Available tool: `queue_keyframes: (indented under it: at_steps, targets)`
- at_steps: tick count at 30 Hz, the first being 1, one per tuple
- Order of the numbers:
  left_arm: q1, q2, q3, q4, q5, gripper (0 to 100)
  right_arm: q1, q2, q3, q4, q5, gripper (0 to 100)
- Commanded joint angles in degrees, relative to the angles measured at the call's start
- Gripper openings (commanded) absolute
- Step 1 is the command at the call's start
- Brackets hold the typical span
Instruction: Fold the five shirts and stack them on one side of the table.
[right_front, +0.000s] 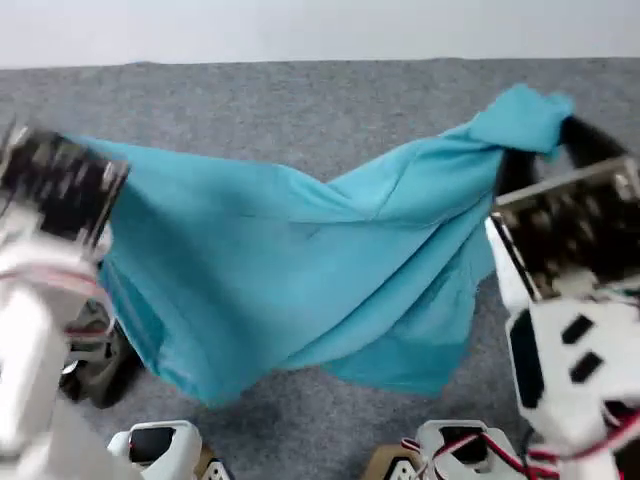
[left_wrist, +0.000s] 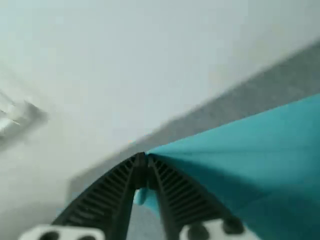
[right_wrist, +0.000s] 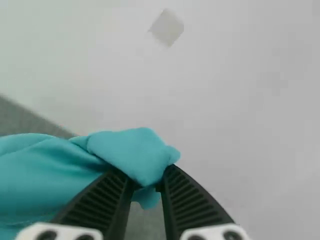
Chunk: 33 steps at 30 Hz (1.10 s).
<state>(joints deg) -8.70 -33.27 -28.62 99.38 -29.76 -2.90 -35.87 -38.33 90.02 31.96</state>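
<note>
High view: a teal cloth shirt (right_front: 300, 260) hangs spread between the two arms above the grey felt-covered table (right_front: 300, 100). Judging by the task, it is held up this way to pull it flat before it is laid down for folding. Its long axis runs across the table from the left arm (right_front: 40, 300) to the right gripper (right_front: 548, 150). The right end sits farther back, bunched into a knot of cloth at that claw. The middle sags, and the lower edge droops toward the arm bases. Whether that edge touches the table I cannot tell.

Left wrist view: the left gripper (left_wrist: 145, 162) has its ribbed black jaws pressed nearly together on a thin corner of the shirt (left_wrist: 250, 160). A scrap of teal pokes out between them. From this pinch the cloth fans away in a taut sheet, so this end is a single edge rather than a bundle.

Right wrist view: the right gripper (right_wrist: 145, 175) stands narrowly parted around a thick wad of the shirt (right_wrist: 130, 152), which bulges out past the tips. The rest of the cloth trails off to one side. So bulky a hold suggests this end will need smoothing once the cloth is down.
</note>
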Motion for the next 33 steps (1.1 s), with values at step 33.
queue_keyframes:
  at_steps: [33]
  targets:
    - [-0.18, 48.7, 19.03, -43.78, 1.76, 2, -0.4, 44.7, 45.1, -82.51, -5.89, 2.4]
